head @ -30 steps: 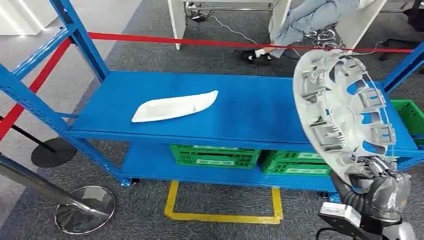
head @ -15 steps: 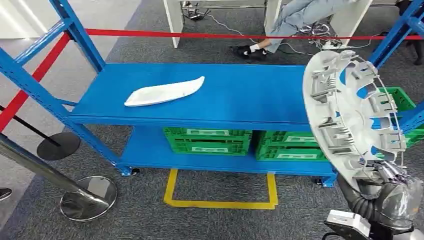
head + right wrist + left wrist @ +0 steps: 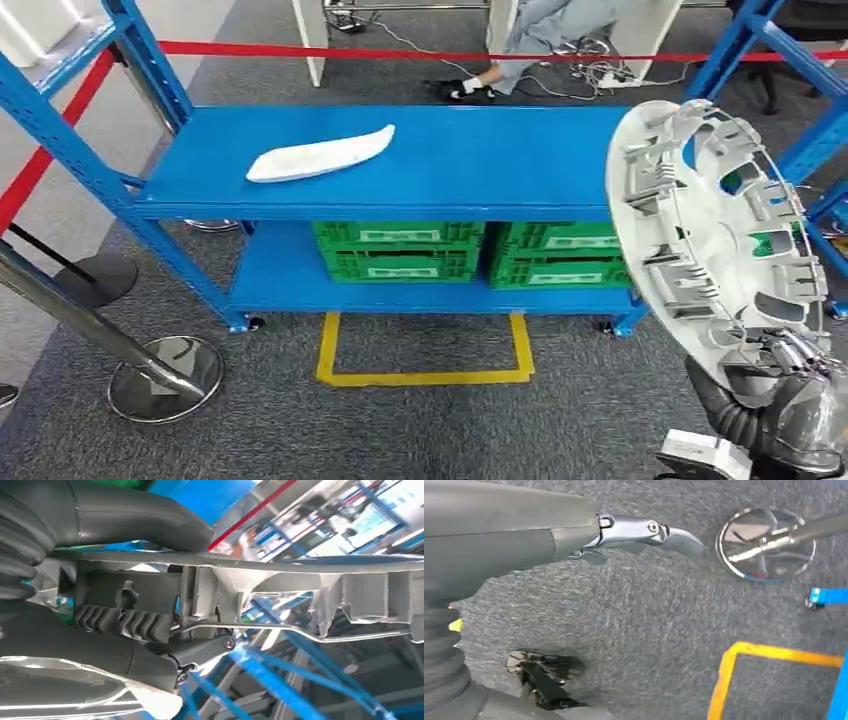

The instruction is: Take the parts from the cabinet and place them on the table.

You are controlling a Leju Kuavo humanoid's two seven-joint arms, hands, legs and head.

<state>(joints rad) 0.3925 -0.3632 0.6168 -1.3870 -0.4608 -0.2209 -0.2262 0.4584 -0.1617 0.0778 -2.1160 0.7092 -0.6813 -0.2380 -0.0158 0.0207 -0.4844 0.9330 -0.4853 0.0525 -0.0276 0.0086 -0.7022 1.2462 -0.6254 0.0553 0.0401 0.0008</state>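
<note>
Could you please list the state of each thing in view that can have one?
Wheel cover: held upright, off the shelf, by the right robot hand.
White curved part: lying flat on the blue shelf, untouched.
Green crates: side by side on the lower shelf.
Left robot hand: holds nothing, over the carpet.

I'm swinging my view rightward across the blue rack (image 3: 470,160); the hubcap (image 3: 715,240) is sitting lower against it.

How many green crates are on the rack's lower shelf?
4, in two stacks side by side on the lower shelf: the left stack sits near the middle, the right stack beside it. Others may be hidden behind the hubcap that the right hand holds.
</note>
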